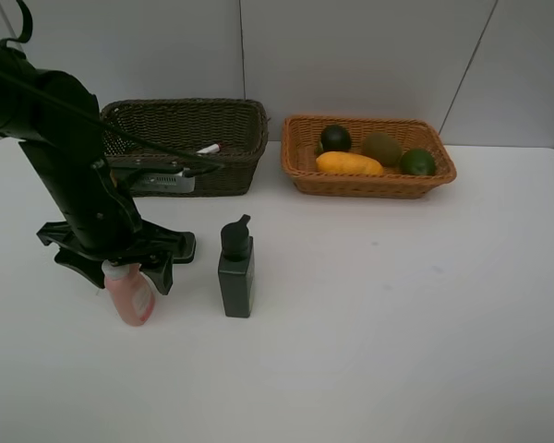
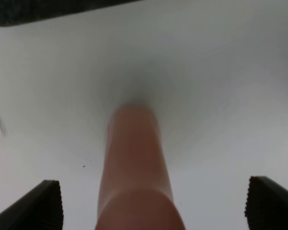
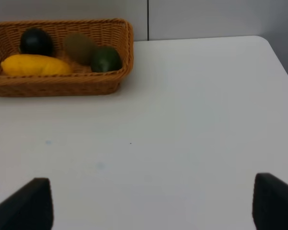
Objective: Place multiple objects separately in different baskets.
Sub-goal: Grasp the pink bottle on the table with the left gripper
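The left hand is spread wide, its fingers standing clear on either side of the pink bottle, which stands on the white surface just left of the black pump bottle. A pale grey plate on the arm, behind and left of the pump bottle, is too small to read. The right hand is also wide open, with nothing between its fingers and bare surface beneath. Behind the pump bottle, against the grey panelled wall, sits the dark basket with the white marker inside. Behind and to its right, the orange basket holds the yellow mango, mangosteen, kiwi and lime. Right of and in front of the pump bottle the surface lies open out to its edges.
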`<action>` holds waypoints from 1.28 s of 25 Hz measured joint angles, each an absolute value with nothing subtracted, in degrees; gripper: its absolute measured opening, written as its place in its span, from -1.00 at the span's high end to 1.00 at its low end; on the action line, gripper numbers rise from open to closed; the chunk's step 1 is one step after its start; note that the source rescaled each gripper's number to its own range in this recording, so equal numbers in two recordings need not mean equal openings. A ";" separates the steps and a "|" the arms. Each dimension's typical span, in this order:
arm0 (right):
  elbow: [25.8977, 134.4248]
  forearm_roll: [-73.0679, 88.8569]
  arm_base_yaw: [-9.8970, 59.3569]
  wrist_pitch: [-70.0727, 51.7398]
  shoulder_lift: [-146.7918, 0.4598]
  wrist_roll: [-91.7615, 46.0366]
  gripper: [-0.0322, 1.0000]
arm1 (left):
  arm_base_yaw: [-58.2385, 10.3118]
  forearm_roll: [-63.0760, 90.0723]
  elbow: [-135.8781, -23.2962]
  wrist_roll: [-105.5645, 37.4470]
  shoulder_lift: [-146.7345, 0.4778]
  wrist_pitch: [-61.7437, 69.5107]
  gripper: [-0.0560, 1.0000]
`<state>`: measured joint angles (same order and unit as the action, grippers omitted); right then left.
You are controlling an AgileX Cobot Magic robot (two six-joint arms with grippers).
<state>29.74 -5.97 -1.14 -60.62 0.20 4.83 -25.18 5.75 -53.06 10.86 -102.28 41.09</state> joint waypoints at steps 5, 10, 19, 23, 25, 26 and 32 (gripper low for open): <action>29.74 -5.97 -1.14 -60.62 0.20 4.83 -0.99 | -25.18 5.75 -52.95 10.86 -102.28 40.92 -0.70; 29.74 -5.97 -1.14 -60.62 0.20 4.83 -0.99 | -25.18 5.81 -52.95 10.86 -102.36 40.73 0.32; 29.74 -5.97 -1.14 -60.62 0.20 4.83 -0.99 | -25.18 6.38 -52.95 10.86 -102.36 40.63 0.32; 29.74 -5.97 -1.14 -60.62 0.20 4.83 -0.99 | -25.18 6.52 -52.95 10.86 -102.36 40.60 0.32; 29.74 -5.97 -1.14 -60.62 0.20 4.83 -0.99 | -25.18 6.52 -52.95 10.86 -102.36 40.60 0.32; 29.74 -5.97 -1.14 -60.62 0.20 4.83 -0.99 | -25.18 6.53 -52.95 10.86 -102.36 40.67 0.32; 29.74 -5.97 -1.14 -60.62 0.20 4.83 -0.99 | -25.18 6.74 -55.41 10.86 -102.46 46.32 0.32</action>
